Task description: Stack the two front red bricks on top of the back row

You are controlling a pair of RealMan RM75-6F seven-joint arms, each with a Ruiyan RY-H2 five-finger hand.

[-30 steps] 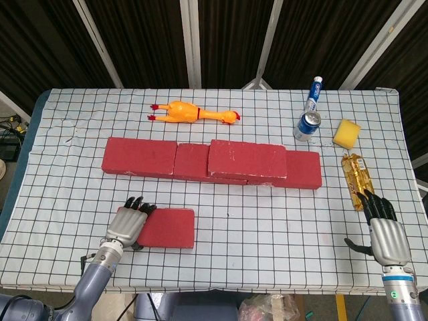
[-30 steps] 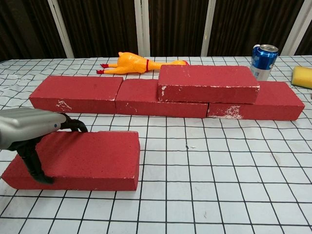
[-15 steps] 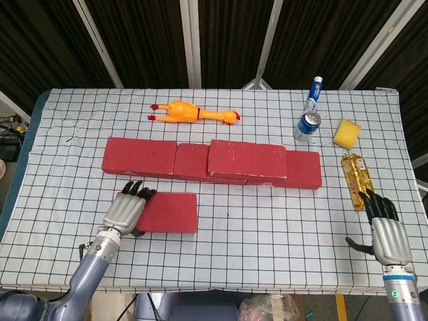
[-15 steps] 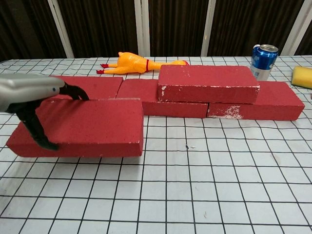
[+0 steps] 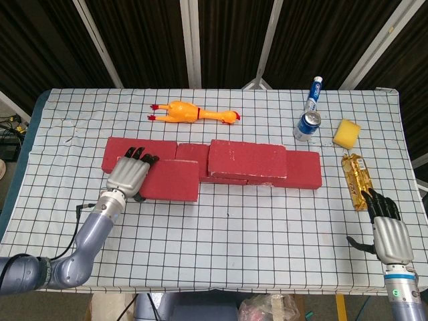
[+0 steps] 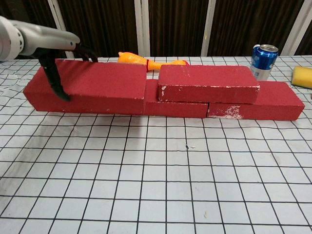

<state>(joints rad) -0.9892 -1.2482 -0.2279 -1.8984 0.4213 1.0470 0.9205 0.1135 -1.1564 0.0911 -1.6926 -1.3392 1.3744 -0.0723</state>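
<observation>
1. Over the last second the left hand [image 5: 127, 175] has carried the second front brick [image 5: 170, 179] off the checked surface [image 5: 254, 234], from the near-left area toward 12 o'clock, up to the back row [image 5: 302, 170]. In the chest view the brick [image 6: 90, 87] now sits at the height of the row's upper layer, not down on the cloth.

2. The left hand's fingers [image 5: 142, 159] are grasping the brick at its left end, the dark fingertips hooked over its far top edge; the chest view shows another finger [image 6: 54, 80] down the brick's near face. The hold is not released.

3. The carried brick hangs just in front of the left part of the back row, its right end just beside or touching the already stacked brick [image 5: 247, 160] at its 3 o'clock. It does not rest on the row yet.

4. The right hand [image 5: 389, 234] holds nothing, fingers apart, raised at the right edge of the surface, just at 6 o'clock of the yellow bottle [image 5: 356, 179] and well apart from the bricks.

5. In my judgement, one brick is already placed and the second is nearly there. What remains is to settle it flat, in line with its neighbour, and let go.

6. The risk looks like a skewed landing: gripped only at one end, the brick could tilt or nudge the stacked one.
</observation>
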